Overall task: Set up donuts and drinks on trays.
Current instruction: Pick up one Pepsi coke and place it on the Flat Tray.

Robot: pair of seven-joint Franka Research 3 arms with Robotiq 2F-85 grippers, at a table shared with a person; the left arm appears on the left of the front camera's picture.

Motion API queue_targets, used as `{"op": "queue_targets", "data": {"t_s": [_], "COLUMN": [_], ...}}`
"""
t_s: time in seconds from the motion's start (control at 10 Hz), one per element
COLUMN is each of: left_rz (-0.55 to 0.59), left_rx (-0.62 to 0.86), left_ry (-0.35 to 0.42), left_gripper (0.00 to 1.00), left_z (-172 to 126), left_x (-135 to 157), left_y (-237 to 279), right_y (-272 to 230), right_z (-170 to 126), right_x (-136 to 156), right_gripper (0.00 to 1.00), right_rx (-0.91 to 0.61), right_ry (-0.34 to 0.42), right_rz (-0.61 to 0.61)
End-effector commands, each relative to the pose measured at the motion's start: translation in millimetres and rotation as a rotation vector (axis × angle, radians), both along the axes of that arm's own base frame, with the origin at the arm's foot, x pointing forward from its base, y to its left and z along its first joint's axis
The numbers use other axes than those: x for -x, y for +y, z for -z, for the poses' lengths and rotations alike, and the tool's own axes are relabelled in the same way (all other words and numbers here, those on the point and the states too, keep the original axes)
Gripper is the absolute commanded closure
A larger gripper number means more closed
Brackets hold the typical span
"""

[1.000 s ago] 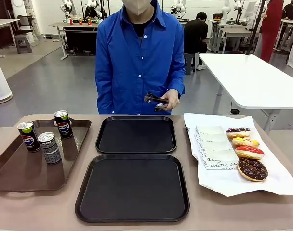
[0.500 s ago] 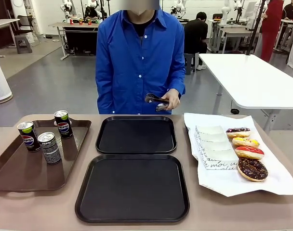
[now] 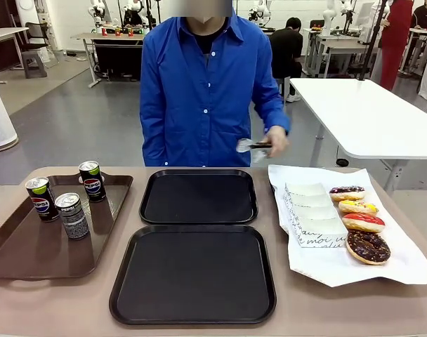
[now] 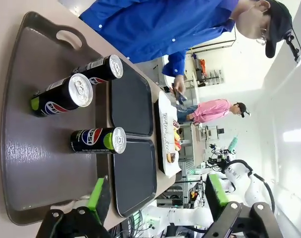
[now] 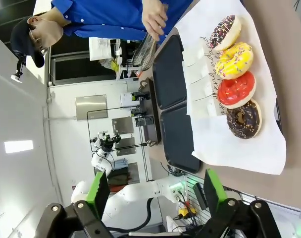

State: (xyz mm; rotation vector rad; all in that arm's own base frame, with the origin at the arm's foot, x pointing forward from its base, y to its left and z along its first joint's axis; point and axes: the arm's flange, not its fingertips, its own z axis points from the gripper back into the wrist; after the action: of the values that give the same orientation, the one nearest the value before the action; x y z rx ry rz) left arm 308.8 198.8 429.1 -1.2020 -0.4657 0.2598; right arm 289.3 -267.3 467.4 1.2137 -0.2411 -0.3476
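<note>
Two black trays lie bare mid-table, one far [image 3: 198, 198] and one near [image 3: 194, 275]. Three dark drink cans [image 3: 73, 214] stand on a brown tray [image 3: 31, 253] at the left. In the left wrist view the cans [image 4: 98, 140] lie ahead of my left gripper [image 4: 156, 194], which is open and holds nothing. Several iced donuts [image 3: 362, 222] sit in a row on white paper [image 3: 410, 263] at the right. My right gripper [image 5: 156, 191] hangs open well short of those donuts [image 5: 235, 88]. The person holds metal tongs [image 3: 252, 147] above the table's far edge.
A stack of white paper holders [image 3: 313, 214] with black script lies on the paper beside the donuts. The person stands at the far side, behind the far tray. Another white table [image 3: 368, 119] stands beyond at the right.
The person's hand with the tongs has swung to the right, from above the far tray toward the donut paper. Cans, trays and donuts have not moved.
</note>
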Motion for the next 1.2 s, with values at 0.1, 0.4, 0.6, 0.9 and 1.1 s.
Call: {"op": "queue_targets", "data": {"t_s": [0.1,0.4,0.6,0.9,1.1], "left_rz": [-0.019,-0.019,-0.019,-0.019,-0.019], "left_rx": [0.021,0.021,0.021,0.021,0.021], "left_ry": [0.011,0.011,0.011,0.011,0.011], "left_gripper": [0.00,0.00,0.00,0.00,0.00], "left_z": [-2.4,-2.4,-2.4,-2.4,-2.4], "left_x": [-0.7,-0.7,-0.7,-0.7,-0.7], "left_y": [-2.2,-2.2,-2.2,-2.2,-2.2], "right_y": [0.6,0.6,0.6,0.6,0.6], "right_z": [1.5,1.5,1.5,1.5,1.5], "right_x": [0.6,0.6,0.6,0.6,0.6], "right_gripper": [0.00,0.00,0.00,0.00,0.00], "right_rx": [-0.021,-0.021,-0.021,-0.021,-0.021], "right_ry": [-0.011,-0.011,-0.011,-0.011,-0.011], "right_rz": [0.007,0.007,0.007,0.007,0.007]}}
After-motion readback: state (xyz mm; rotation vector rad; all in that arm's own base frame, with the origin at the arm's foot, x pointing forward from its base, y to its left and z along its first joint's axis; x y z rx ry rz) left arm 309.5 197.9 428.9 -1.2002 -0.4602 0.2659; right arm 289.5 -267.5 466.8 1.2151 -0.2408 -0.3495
